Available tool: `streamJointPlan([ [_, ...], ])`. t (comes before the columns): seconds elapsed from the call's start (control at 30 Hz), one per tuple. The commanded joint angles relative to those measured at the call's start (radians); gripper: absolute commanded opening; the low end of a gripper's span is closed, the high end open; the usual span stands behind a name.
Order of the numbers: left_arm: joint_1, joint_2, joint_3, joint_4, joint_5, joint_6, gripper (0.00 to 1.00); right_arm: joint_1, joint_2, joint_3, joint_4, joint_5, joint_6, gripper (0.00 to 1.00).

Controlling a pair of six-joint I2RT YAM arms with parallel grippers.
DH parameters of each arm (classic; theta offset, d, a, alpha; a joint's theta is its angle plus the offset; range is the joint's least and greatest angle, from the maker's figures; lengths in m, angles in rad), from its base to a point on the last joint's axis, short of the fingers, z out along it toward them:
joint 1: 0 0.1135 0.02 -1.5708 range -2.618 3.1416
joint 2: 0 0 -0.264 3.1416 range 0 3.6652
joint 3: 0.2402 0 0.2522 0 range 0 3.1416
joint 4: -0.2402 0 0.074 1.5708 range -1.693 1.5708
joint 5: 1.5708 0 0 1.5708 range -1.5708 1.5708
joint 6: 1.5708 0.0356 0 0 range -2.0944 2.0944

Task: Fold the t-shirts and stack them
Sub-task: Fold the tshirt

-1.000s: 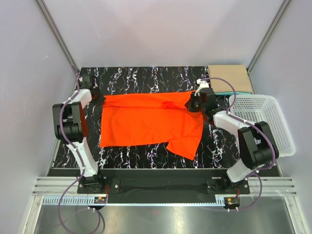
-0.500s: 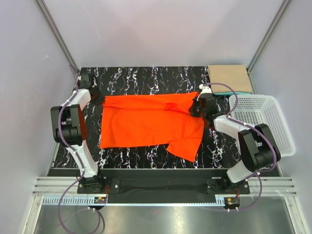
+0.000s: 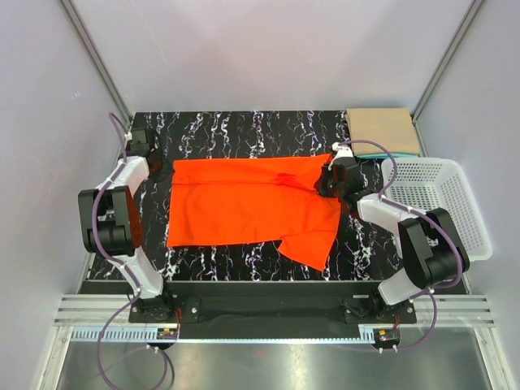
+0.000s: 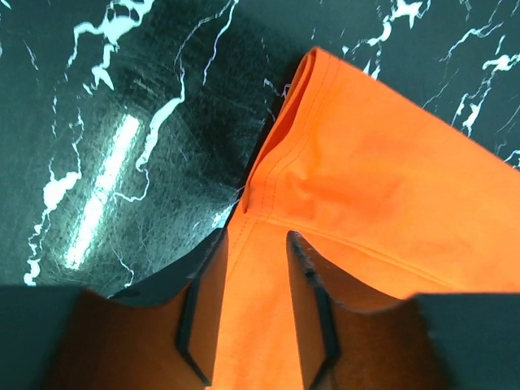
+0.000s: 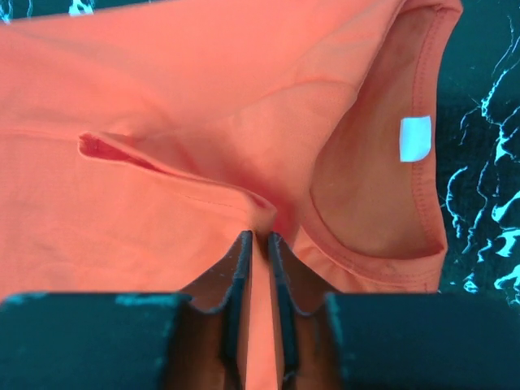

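Black white-veined marble tabletop carried the bright orange-red cloth t-shirt, spread flat across its middle. The left gripper stood with jaws parted astride the hem at the shirt's left edge. The right gripper was clenched on a fold beside the collar, near the small white neck label. A folded tan t-shirt lay at the far right corner

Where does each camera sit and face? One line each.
Top external: above, behind the bases, looking down on the table, both arms and the shirt.
Left wrist: on the left arm, looking down at the shirt's edge; left gripper open over it.
Right wrist: looking at the collar; right gripper pinching cloth.
All share the shirt.
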Motion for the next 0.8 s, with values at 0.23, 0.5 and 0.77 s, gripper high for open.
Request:
streamJointPlan([
  [0.23,-0.030,-0.014,-0.013,0.021,0.053,-0.030,0.44,0.007,-0.119,0.079,-0.242,0.055,0.036,0.36],
  [0.5,-0.103,0.025,0.050,0.013,0.151,-0.016,0.47,0.009,0.007,0.193,-0.302,0.056,0.056,0.39],
  [0.77,-0.101,0.138,0.162,-0.083,0.080,-0.016,0.48,-0.002,0.082,0.198,-0.302,0.123,0.127,0.40],
])
